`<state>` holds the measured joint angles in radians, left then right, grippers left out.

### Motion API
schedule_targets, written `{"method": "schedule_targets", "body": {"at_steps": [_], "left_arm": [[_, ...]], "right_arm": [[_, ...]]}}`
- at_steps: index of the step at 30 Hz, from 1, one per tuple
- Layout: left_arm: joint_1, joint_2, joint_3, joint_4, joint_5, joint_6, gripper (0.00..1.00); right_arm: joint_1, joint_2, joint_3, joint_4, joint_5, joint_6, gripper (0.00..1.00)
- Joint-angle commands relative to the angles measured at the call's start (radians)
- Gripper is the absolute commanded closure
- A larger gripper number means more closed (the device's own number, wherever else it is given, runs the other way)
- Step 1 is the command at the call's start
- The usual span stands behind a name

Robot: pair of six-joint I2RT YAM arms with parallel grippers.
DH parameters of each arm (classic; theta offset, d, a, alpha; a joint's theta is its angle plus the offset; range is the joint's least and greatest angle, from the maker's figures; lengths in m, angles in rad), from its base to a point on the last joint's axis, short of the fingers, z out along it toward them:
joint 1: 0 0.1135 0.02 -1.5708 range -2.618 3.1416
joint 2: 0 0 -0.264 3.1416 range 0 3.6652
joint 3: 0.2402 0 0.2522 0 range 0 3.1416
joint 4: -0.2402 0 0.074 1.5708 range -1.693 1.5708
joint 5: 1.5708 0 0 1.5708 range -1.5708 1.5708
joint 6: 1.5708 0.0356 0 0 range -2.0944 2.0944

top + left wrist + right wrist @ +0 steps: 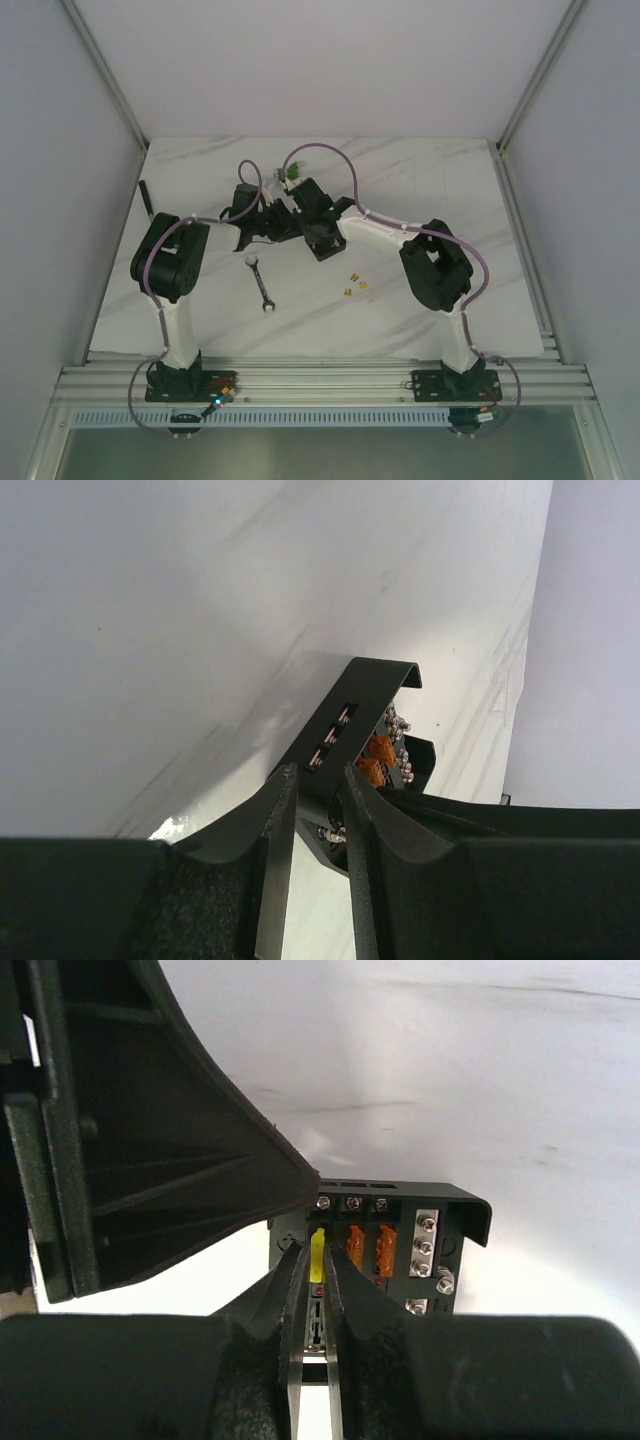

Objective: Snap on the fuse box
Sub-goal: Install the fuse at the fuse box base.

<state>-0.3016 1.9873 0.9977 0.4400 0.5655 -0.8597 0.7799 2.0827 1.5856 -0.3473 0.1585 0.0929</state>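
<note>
- Centrally, toward the far half of the marble table [420, 180], the fuse box [452, 1222] sits between the two arms' wrists, which meet over it and hide most of it from above.
- Its open face is turned to the right wrist camera, showing a row of fuses standing side by side: one yellow fuse [317, 1243] on the left, then two orange fuses [367, 1246], with screw terminals to their right.
- The box looks about square; its long axis cannot be told.
- The left gripper [320, 776] pinches a side wall of the box between its fingers.
- The right gripper [317, 1268] has its tips pressed narrow on the yellow fuse.
- Nearer lie a wrench [261, 285] and, to its right, loose yellow fuses [353, 286]; a green connector [291, 174] lies farther back.
</note>
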Motion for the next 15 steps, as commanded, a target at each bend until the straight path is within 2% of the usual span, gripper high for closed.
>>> {"method": "schedule_targets", "body": {"at_steps": [1, 10, 15], "left_arm": [[-0.007, 0.022, 0.025, -0.021, 0.02, 0.007, 0.66], [-0.007, 0.024, 0.028, -0.021, 0.021, 0.006, 0.66], [-0.007, 0.025, 0.029, -0.021, 0.024, 0.007, 0.66]], "right_arm": [[0.003, 0.013, 0.026, -0.013, 0.051, -0.006, 0.85], [-0.001, 0.01, 0.02, -0.018, 0.044, -0.018, 0.97], [-0.002, 0.025, 0.007, -0.039, 0.041, -0.035, 1.0]]}}
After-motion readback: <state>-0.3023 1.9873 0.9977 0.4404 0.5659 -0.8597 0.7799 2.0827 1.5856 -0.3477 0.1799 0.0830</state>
